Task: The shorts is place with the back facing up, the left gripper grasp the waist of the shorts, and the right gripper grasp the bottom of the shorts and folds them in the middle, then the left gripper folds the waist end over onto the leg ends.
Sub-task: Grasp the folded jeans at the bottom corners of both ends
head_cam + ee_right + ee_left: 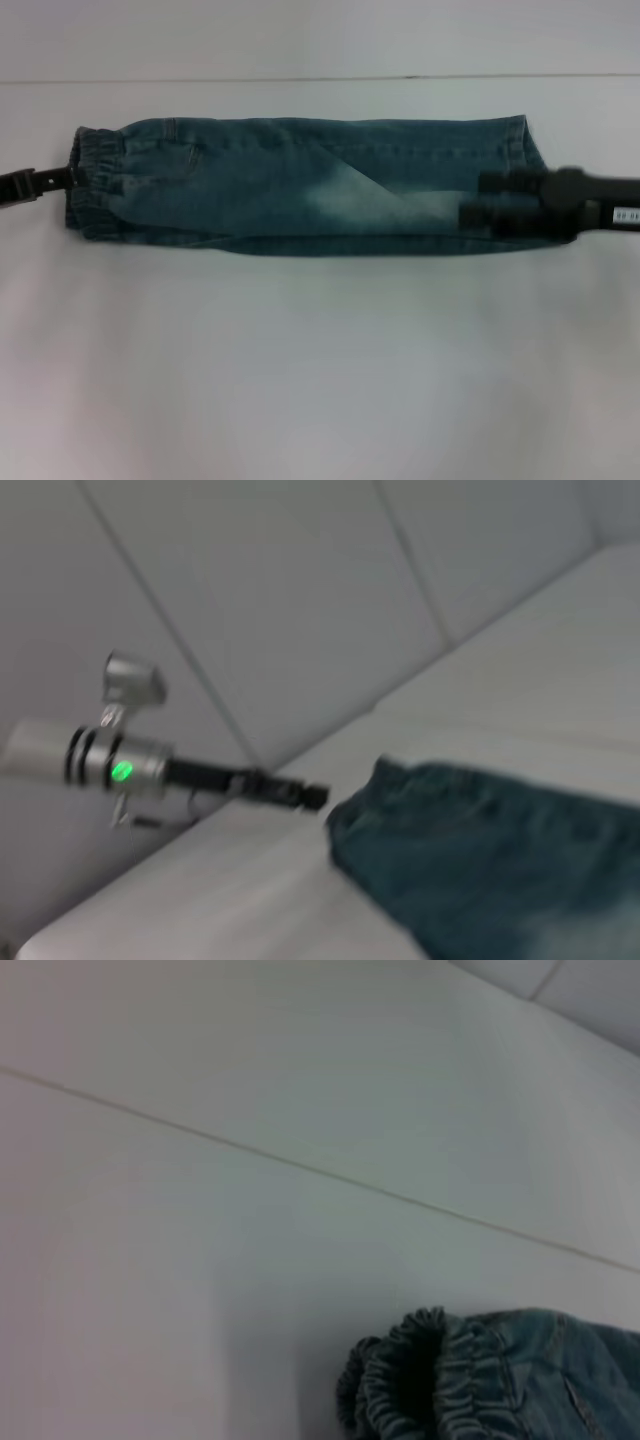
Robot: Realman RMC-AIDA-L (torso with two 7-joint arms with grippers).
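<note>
Folded lengthwise into a long strip across the white table [320, 370], the shorts [300, 185] lie with their elastic waist at the left gripper [68, 180], fingers' state unclear, while the right gripper [490, 208] hovers over the leg end, fingers apart.

Soft, even, slightly dim light with faint shadows; the right wrist view seems motion-blurred.

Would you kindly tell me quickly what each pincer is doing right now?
Left pincer: at the waistband of the shorts; open or shut cannot be told.
Right pincer: over the leg end of the shorts; open.
</note>
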